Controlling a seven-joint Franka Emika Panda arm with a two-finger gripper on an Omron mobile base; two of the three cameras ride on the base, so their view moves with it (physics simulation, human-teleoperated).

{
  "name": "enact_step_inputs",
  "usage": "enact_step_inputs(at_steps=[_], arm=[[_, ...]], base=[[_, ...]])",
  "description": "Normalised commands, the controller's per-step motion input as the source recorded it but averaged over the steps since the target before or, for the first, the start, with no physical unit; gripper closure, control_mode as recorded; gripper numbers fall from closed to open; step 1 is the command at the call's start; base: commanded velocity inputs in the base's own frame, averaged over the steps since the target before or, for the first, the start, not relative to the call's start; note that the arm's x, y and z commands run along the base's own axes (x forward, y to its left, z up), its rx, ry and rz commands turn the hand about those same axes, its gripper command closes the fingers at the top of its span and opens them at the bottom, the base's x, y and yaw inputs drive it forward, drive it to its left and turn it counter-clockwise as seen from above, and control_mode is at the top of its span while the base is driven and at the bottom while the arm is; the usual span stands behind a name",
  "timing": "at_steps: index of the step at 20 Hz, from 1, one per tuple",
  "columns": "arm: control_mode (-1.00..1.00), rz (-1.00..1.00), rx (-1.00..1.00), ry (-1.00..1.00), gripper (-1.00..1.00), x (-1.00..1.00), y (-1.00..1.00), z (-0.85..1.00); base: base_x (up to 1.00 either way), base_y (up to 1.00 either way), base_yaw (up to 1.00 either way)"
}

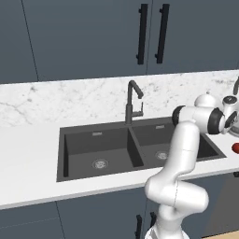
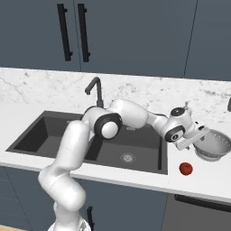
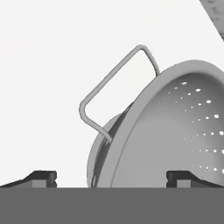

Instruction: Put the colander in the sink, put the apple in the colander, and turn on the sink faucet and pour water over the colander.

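Observation:
The silver-grey colander sits on the white counter just right of the sink, and the hand view brings its perforated bowl and one wire handle up close. My gripper reaches it from the sink side and is open. The fingertips stand wide apart on either side of the colander's rim, below that handle. The red apple lies on the counter in front of the colander, near the front edge. The dark faucet rises behind the divider of the double basin.
Dark cabinet doors with black bar handles hang above the marble backsplash. My own arm stretches over the right basin.

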Motion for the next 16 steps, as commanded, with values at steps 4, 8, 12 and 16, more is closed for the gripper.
enact_step_inputs(at_steps=[4, 8, 12, 16], arm=[[-1.00, 0.02, 0.00, 0.00, 1.00, 0.00, -0.04, -0.15], [-1.00, 0.03, 0.00, 0.00, 1.00, -0.08, 0.00, -0.12], [-1.00, 0.11, 0.00, 0.00, 1.00, -0.26, 0.08, -0.02], [-1.00, 0.20, 0.00, 0.00, 1.00, -0.36, 0.31, 0.09]], base=[[0.00, 0.00, 0.00], [0.00, 0.00, 0.00], [0.00, 0.00, 0.00], [0.00, 0.00, 0.00]])
